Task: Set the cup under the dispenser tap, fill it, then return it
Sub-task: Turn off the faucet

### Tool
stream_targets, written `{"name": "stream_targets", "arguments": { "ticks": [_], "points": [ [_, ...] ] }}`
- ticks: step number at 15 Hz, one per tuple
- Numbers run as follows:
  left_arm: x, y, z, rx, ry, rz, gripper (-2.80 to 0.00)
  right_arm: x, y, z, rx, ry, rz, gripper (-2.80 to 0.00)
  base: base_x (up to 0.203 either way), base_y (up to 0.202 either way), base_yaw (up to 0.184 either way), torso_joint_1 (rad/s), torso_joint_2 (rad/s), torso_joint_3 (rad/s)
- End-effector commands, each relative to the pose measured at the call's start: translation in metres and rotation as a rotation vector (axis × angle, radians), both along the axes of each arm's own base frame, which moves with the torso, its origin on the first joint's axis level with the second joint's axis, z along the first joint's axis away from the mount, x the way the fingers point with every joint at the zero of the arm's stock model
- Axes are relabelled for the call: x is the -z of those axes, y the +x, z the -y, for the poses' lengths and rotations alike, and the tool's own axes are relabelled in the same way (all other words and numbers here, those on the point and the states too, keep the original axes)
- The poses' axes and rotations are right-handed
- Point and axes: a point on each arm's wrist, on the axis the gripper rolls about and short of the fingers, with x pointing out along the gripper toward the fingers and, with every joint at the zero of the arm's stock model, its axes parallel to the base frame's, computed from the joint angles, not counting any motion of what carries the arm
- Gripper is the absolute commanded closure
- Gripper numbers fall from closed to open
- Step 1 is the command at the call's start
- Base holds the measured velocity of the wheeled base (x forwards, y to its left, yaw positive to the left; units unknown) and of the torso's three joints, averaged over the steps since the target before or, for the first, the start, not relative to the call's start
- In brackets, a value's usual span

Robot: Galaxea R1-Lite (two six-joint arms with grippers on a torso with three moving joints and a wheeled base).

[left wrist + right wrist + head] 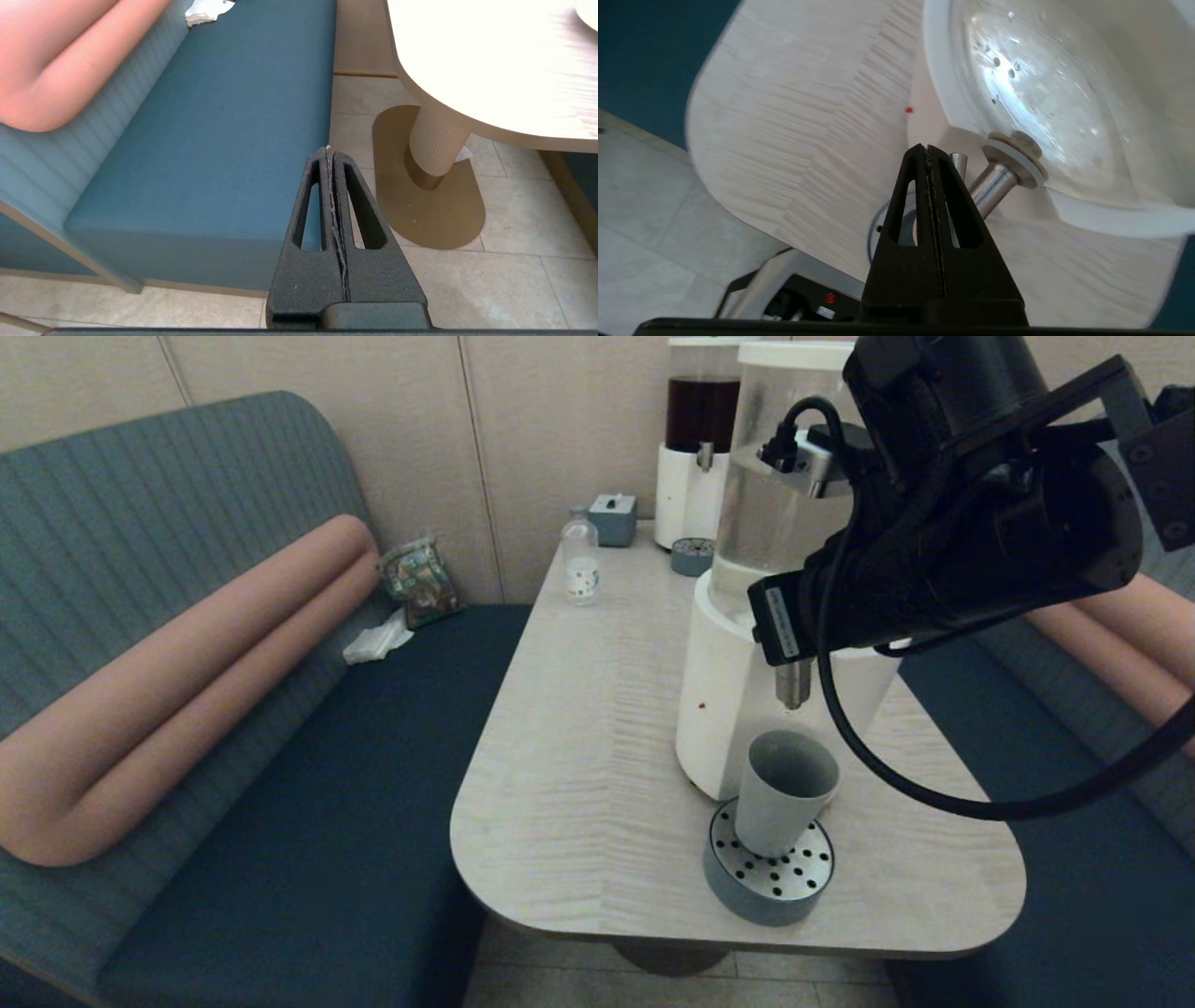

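The grey-blue cup (784,789) stands upright and empty-looking on a round perforated drip tray (770,879), directly below the metal spout of the dispenser tap (794,686). The tap belongs to the clear tank (775,513) on a white base (719,709). My right arm (934,551) reaches over the tap and hides its upper part. In the right wrist view my right gripper (927,149) is shut and empty, its tips right beside the tap's metal barrel (994,186) and small knob (958,162). My left gripper (330,150) is shut and empty, parked above table height in front of the bench and table.
At the table's far end stand a dark-liquid dispenser (700,429), a clear bottle (580,560), a small grey box (613,518) and a second small drip tray (692,556). Blue bench seats (327,784) flank the table; a snack bag (420,581) and tissue (376,641) lie on the left one.
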Motion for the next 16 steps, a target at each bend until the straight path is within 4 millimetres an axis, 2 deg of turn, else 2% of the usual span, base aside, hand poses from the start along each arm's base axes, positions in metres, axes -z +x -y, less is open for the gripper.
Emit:
{"name": "stream_targets", "arguments": {
  "ticks": [1, 16],
  "points": [
    [0.0000, 0.0001, 0.0000, -0.001, 0.000, -0.002, 0.00, 0.0020, -0.0002, 0.0010, 0.015, -0.020, -0.010, 0.00, 0.000, 0.000, 0.000, 0.000, 0.00, 0.000],
    [0.0000, 0.0001, 0.0000, -0.001, 0.000, -0.002, 0.00, 0.0078, 0.0061, 0.0002, 0.119, -0.103, 0.029, 0.00, 0.000, 0.000, 0.000, 0.000, 0.00, 0.000]
  ]
}}
